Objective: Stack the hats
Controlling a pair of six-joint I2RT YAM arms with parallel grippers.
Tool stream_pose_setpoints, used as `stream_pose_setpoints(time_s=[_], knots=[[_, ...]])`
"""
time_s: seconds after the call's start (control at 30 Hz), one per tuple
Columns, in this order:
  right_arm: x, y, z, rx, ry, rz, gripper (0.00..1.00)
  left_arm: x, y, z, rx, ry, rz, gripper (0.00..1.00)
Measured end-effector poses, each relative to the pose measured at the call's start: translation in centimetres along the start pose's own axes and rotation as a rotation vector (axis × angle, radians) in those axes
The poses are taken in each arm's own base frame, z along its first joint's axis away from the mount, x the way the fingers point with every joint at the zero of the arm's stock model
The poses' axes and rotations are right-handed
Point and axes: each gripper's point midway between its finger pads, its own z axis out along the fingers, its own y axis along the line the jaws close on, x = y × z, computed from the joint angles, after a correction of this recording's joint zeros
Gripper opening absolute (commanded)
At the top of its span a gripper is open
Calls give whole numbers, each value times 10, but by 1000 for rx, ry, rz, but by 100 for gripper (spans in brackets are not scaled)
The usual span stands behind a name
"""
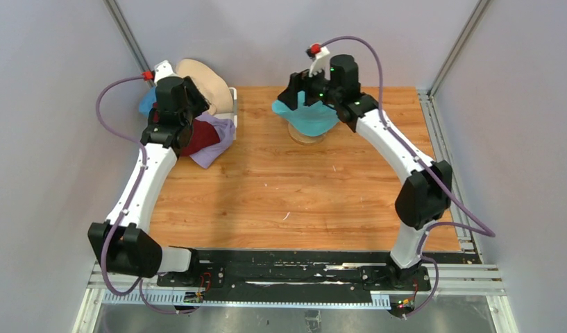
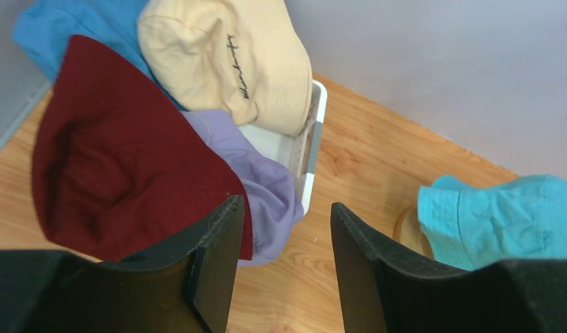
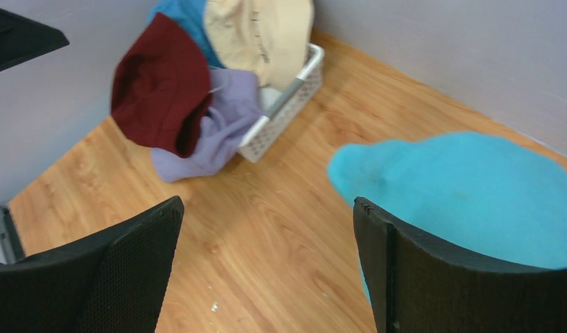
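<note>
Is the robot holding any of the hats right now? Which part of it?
No, nothing is held. The left tool is open above the dark red hat, and the right tool is open by the teal hat.

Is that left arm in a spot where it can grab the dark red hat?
Probably yes. The dark red hat lies on top of the lavender hat with nothing covering it, and the left gripper hangs open well above it.
</note>
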Motion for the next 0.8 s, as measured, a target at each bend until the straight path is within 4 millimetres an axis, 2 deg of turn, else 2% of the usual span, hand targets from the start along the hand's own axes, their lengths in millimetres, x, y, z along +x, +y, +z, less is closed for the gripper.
stream_pose_setpoints(time_s=[0.13,0.27,0.4,0.53,0.63,0.8], knots=[[14,39,37,-109,37,-3,88,-22,10,-21,-30,-72,-12,54],[45,73,73,-205,99,10,86,-34,16,-34,-47,-117,-14,54],[83,97,101,-281,166,30,85,-25,26,-37,-74,-111,-8,54],[115,117,121,-344,214,37,83,-6,36,-37,-92,-80,2,54],[130,130,133,-385,223,37,82,1,40,-39,-95,-72,5,54],[142,147,147,-448,198,36,81,6,45,-47,-96,-79,3,54]])
